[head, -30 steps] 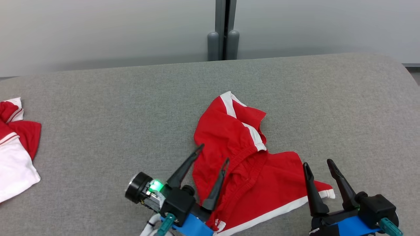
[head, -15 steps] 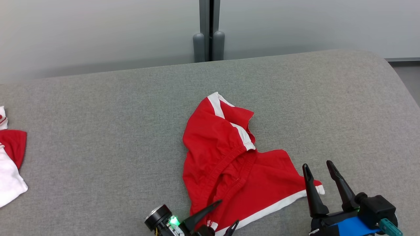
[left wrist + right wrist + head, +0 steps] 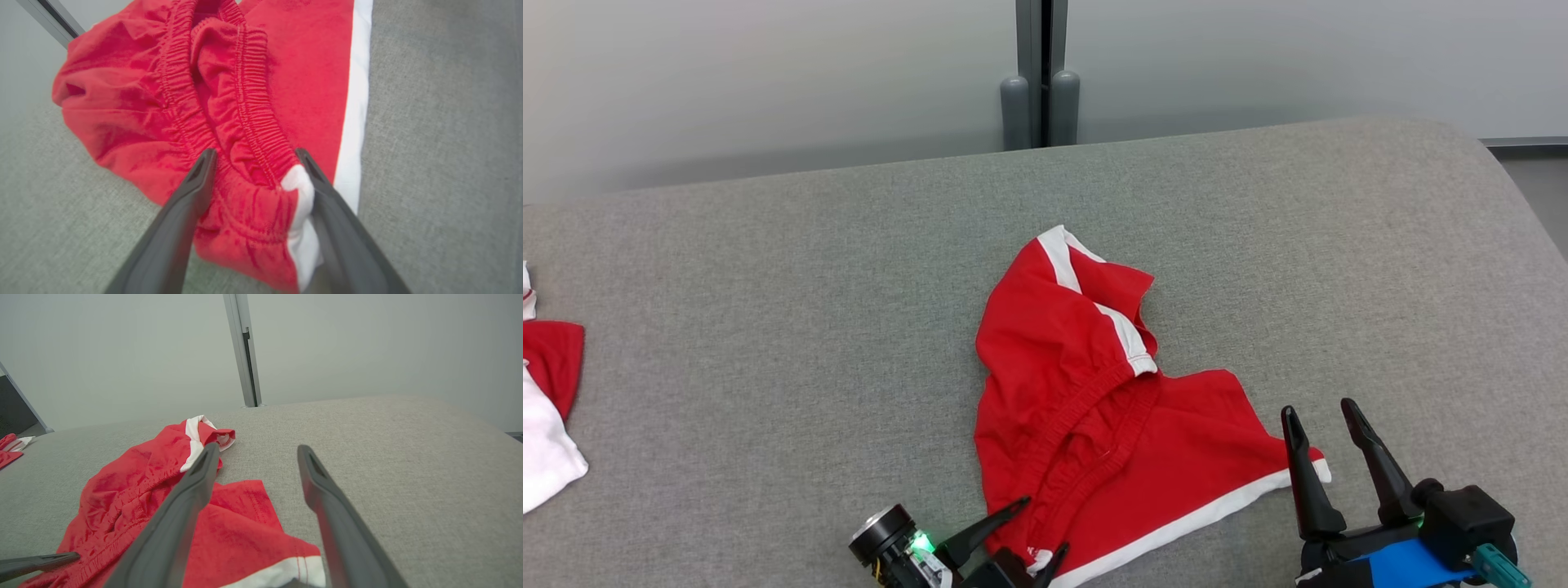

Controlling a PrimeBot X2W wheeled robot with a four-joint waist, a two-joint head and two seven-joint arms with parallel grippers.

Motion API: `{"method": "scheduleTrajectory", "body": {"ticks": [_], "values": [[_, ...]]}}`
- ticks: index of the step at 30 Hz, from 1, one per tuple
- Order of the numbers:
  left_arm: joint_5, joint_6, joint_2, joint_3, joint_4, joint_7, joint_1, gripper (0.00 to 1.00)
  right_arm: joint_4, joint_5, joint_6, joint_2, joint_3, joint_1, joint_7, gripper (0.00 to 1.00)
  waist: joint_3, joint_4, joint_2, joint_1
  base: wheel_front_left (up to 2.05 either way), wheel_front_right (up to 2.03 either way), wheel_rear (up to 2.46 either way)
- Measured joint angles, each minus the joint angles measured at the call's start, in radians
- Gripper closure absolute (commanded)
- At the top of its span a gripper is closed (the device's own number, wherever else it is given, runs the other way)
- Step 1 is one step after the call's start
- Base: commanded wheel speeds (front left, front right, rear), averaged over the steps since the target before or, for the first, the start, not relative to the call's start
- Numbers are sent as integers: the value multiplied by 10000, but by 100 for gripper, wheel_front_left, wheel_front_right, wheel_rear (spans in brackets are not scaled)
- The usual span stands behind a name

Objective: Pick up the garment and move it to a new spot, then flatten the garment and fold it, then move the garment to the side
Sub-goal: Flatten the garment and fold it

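Since a second ago the left gripper (image 3: 1044, 523) has drawn back to the near corner of the red shorts (image 3: 1086, 408), which lie mid-table (image 3: 768, 327). Shorts bent: one leg points at the far wall, the other rightward toward the right gripper (image 3: 1317, 407); its fingers are spread and empty.
Left wrist view: gathered elastic waistband visible; the white-trimmed corner sits between the parted fingers (image 3: 188, 204), unclamped.
Right wrist view: white hem below the fingers; second red-white garment (image 3: 10, 447) far left.

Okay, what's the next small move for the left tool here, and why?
Probably close the left tool: it stands open astride the waistband corner of the red shorts, which lie crumpled and not yet gripped.
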State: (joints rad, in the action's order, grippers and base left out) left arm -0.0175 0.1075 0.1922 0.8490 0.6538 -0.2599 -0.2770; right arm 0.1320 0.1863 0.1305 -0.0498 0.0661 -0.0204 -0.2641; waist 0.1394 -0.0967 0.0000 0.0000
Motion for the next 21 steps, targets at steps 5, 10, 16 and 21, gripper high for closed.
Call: {"method": "scheduleTrajectory", "body": {"ticks": [5,10,16,21], "values": [[-132,10,48,8,180,23,-80,7,-2,17,0,0,-21,1,2,0,39,8,0,0,0,0,0],[-642,33,-59,-228,96,19,-81,100,-19,102,0,0,-52,3,0,0,78,35,0,0,0,0,0],[-1670,-109,-330,-1179,-713,-15,-78,100,-46,188,0,0,-173,-5,2,0,99,259,0,0,0,0,0],[-2378,-479,-305,-2290,-1720,-19,298,100,-2,190,0,2,-180,-30,0,0,76,569,0,0,0,0,0]]}}
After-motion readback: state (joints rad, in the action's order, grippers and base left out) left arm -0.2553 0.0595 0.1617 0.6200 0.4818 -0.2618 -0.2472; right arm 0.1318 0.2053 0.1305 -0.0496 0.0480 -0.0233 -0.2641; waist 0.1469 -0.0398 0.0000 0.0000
